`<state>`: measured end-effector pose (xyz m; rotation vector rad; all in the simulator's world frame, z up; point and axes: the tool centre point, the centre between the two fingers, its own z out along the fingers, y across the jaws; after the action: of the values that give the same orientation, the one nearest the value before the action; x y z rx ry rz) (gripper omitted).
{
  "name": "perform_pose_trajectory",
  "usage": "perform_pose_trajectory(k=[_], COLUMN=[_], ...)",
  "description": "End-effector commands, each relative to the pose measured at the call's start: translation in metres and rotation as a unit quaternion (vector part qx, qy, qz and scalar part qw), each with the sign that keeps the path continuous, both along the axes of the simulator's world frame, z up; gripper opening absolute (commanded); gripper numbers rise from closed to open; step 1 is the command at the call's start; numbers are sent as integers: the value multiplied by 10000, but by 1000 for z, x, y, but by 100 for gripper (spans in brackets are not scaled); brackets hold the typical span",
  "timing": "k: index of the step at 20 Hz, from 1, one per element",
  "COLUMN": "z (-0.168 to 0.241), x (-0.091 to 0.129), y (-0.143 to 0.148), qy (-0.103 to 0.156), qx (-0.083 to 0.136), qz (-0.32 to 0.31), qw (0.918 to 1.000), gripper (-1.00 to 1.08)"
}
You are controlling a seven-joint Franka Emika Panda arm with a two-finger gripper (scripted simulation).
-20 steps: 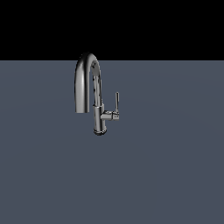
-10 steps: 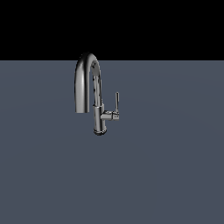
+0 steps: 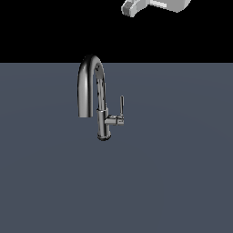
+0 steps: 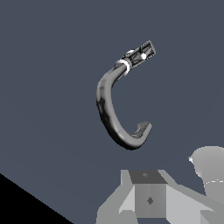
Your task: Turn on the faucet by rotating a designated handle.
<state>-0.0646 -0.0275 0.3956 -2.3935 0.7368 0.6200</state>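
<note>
Jaws: cannot tell how open (fingertips unseen). Arm hangs high above the faucet; handle untouched, whole turn remains.

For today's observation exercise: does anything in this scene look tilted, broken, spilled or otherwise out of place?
Nothing stands out. The faucet stands upright on the grey surface, its handle pointing straight up beside the body. No spill or damage shows. The arm is high above, touching nothing.
</note>
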Motion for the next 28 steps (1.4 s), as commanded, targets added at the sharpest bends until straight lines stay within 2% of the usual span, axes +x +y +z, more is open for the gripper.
perform_pose_trajectory(k=[1,7,13,18,23,28], z=[-14,-51,-93,-131,-170,-202], x=[12,38,60,73,83,88], y=[-3,-10,-15,-15,-12,-7], qy=[226,797,1381,1869,2341,2704], qx=[259,911,1576,2128,2658,3063], qz=[-246,-861,-1489,-2012,-2517,-2902], qw=[9991,9889,9664,9377,9007,8654], gripper=[-100,-100,-100,-100,-100,-100])
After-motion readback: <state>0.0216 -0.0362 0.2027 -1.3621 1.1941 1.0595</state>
